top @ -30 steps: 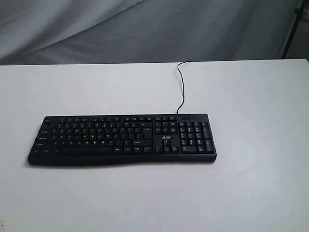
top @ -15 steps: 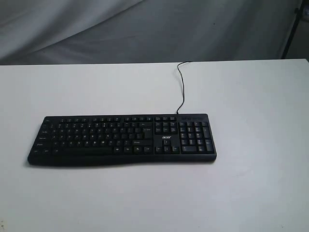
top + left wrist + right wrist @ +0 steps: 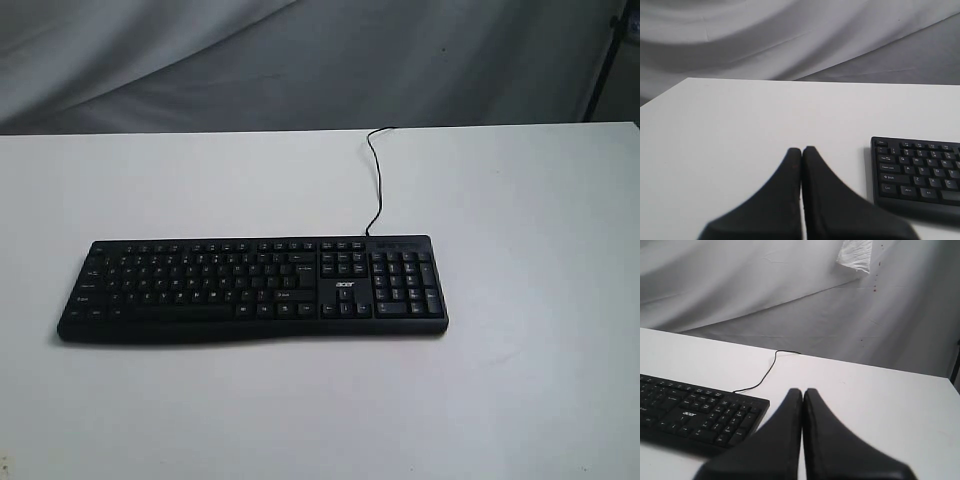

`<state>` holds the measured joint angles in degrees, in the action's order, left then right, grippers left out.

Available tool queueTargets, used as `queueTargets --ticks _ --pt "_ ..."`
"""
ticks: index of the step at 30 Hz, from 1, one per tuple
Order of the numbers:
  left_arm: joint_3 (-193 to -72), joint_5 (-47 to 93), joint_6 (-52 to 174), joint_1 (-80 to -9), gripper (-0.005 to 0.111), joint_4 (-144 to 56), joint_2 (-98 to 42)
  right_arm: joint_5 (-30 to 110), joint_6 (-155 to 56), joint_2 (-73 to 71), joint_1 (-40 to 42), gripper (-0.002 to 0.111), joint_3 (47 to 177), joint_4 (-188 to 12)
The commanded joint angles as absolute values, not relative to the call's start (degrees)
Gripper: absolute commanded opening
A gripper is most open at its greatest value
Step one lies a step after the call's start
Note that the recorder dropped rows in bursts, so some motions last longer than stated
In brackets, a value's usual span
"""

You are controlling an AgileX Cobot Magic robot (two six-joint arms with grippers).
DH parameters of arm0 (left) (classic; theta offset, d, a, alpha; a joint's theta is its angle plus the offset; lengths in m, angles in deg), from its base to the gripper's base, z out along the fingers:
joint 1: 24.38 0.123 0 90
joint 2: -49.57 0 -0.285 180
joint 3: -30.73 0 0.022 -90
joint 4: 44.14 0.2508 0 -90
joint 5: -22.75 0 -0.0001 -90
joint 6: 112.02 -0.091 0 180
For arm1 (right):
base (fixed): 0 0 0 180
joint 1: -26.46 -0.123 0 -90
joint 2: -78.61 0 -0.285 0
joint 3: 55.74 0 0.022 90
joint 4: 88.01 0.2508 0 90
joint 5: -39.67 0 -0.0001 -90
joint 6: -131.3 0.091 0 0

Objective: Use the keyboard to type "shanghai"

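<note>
Keyboard (image 3: 250, 288) apart from left gripper (image 3: 801, 150), right gripper (image 3: 803, 391)

The keyboard (image 3: 250, 290) legends are too small to read in the exterior view. Each wrist view crops the keyboard to one end. The left hand (image 3: 801, 151) and right hand (image 3: 802, 391) blur toward their cropped bases.

White table (image 3: 520, 400), grey cloth (image 3: 300, 60)
The cloth hangs wrinkled beyond the far edge; a black pole (image 3: 602, 70) leans far right.
</note>
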<state>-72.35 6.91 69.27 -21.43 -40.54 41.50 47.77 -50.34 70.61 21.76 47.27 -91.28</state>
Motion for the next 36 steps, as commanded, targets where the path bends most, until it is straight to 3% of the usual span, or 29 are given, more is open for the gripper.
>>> queueTargets --ticks 1,12,36 --pt "-72.05 7.52 69.37 -21.29 0.001 -40.58 41.79 50.5 -50.35 70.82 21.89 0.0 47.05 -91.51" --pt "-72.05 7.52 69.37 -21.29 0.001 -40.58 41.79 58.74 -51.39 70.82 21.89 0.0 47.05 -91.63" --pt "-72.05 7.52 69.37 -21.29 0.001 -40.58 41.79 58.71 -51.39 70.82 21.89 0.0 47.05 -91.46"
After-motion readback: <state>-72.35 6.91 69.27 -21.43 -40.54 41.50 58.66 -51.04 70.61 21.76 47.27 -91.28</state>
